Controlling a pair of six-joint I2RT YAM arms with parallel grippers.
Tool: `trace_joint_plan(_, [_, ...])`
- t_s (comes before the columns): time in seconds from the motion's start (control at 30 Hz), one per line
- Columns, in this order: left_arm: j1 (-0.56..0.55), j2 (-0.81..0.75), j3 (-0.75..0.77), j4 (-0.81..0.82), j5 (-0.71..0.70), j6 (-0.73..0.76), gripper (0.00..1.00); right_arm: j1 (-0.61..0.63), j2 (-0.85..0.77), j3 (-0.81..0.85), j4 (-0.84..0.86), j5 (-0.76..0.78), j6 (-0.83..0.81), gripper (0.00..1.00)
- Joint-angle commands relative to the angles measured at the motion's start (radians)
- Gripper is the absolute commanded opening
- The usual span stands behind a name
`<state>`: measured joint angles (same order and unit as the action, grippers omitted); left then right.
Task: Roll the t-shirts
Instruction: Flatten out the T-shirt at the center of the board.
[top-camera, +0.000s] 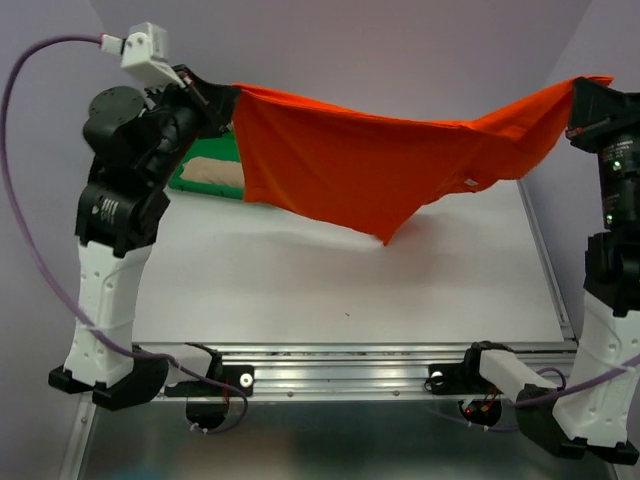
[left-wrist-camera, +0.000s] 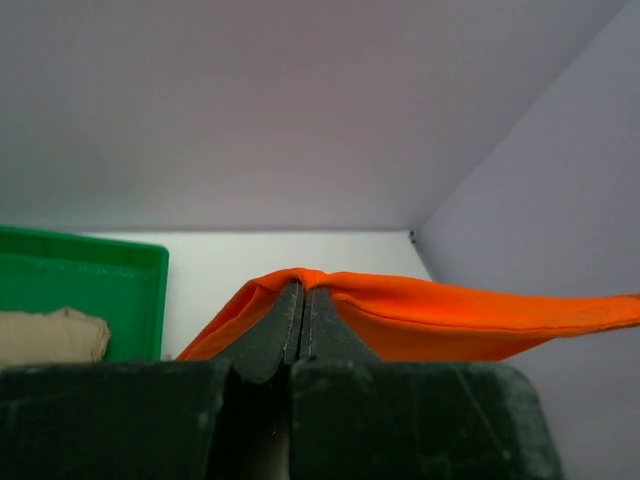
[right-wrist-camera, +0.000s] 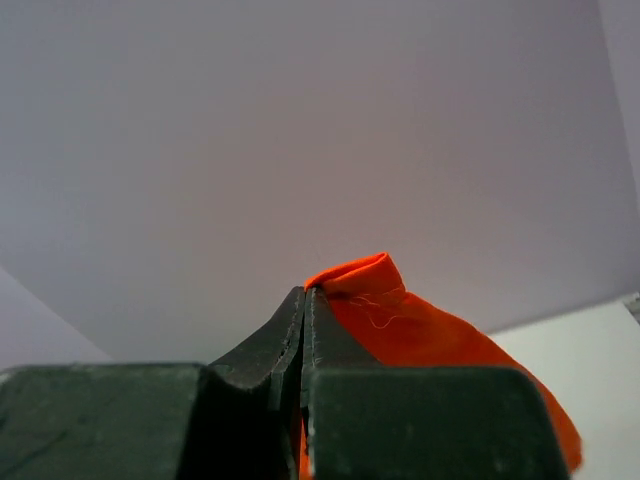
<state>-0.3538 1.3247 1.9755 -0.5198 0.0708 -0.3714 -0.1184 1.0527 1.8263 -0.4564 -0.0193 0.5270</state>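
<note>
At the far left of the table (top-camera: 300, 290), the left gripper (top-camera: 218, 100) is held high above the surface. Its fingers are clenched on one edge of the orange-red t-shirt (top-camera: 340, 160). In the left wrist view the cloth is seen pinched between the closed jaws and folded over their tips.

Below that gripper, on the table's far left corner, a green tray (top-camera: 178, 180) is set. The beige t-shirt (top-camera: 212, 172) is laid inside it, rolled up.

Over the far half of the table the orange-red t-shirt is stretched in the air between the two arms and sags in the middle. One pointed flap hangs lowest, above the table's centre, and a shadow is cast on the surface beneath it.

At the table's far right edge the right gripper (top-camera: 585, 95) is raised to about the same height. Its fingers are clamped on the opposite edge of the same t-shirt. In the right wrist view a small fold of orange cloth is seen gripped at the tips of the closed jaws.
</note>
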Motion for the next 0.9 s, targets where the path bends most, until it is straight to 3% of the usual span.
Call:
trace_joint_plan(0.0, [-0.001,-0.116,0.060,0.080,-0.006,0.020,0.00,-0.009,-0.054,0.091,0.050,0.045,-0.015,0.01])
trace_joint_plan(0.2, [-0.001,-0.191,0.078,0.075,-0.016,0.019,0.00,-0.009,-0.092,0.198,0.051,0.087,-0.028,0.01])
trace_joint_plan(0.5, [-0.001,-0.214,0.105,0.095,-0.032,0.020,0.00,-0.009,-0.207,0.186,0.022,0.113,-0.033,0.01])
trace_joint_plan(0.7, [0.001,-0.134,0.082,0.133,-0.035,0.035,0.00,-0.009,-0.203,0.180,-0.108,0.209,-0.094,0.01])
trace_joint_plan(0.87, [-0.001,0.000,-0.018,0.202,-0.010,0.042,0.00,-0.009,-0.166,0.002,-0.231,0.297,-0.156,0.01])
